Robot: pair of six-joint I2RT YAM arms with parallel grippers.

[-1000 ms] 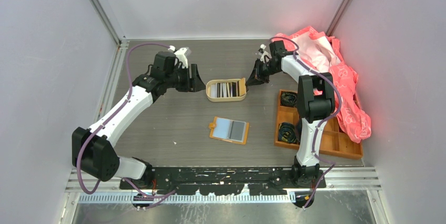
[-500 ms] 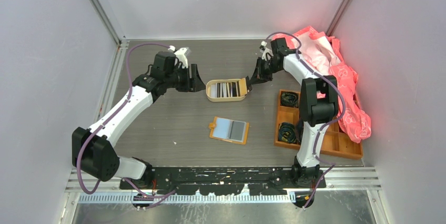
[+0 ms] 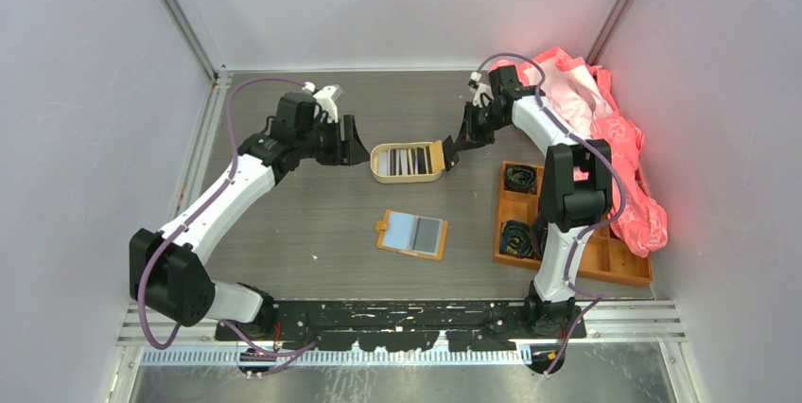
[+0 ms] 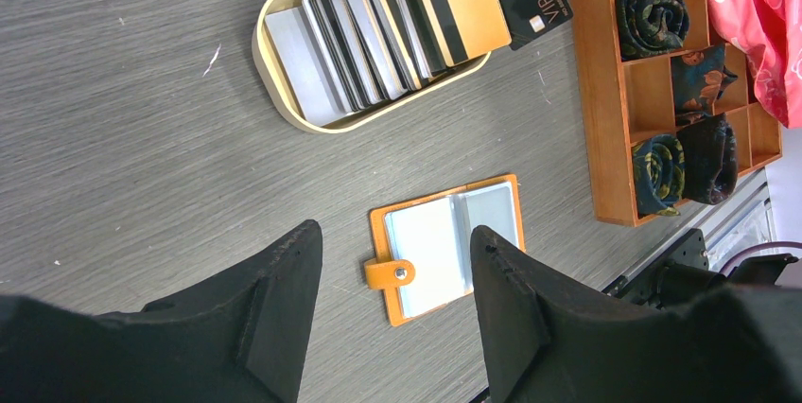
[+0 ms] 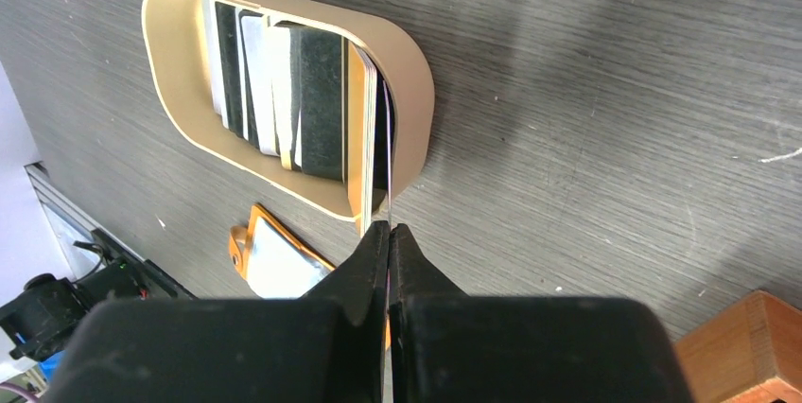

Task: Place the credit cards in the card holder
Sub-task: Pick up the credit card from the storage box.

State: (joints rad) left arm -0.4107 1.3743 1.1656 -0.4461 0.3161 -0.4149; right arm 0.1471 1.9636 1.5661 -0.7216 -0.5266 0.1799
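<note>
Pinching card (image 4: 534, 1) edge at right end of tin (image 3: 378, 172): right gripper (image 5: 388, 231). Left gripper (image 4: 395, 233) spread, empty. Holder (image 3: 412, 233) open on table (image 3: 284, 223), near tin. Risk: thin edge pinch, card slips or twists.

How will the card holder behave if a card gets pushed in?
The card holder looks thin and light, lying loose on the table, so it will probably slide. Its sleeves look floppy and may buckle; the open left gripper could pin it.

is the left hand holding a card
No, the left hand is open with nothing in it.
</note>
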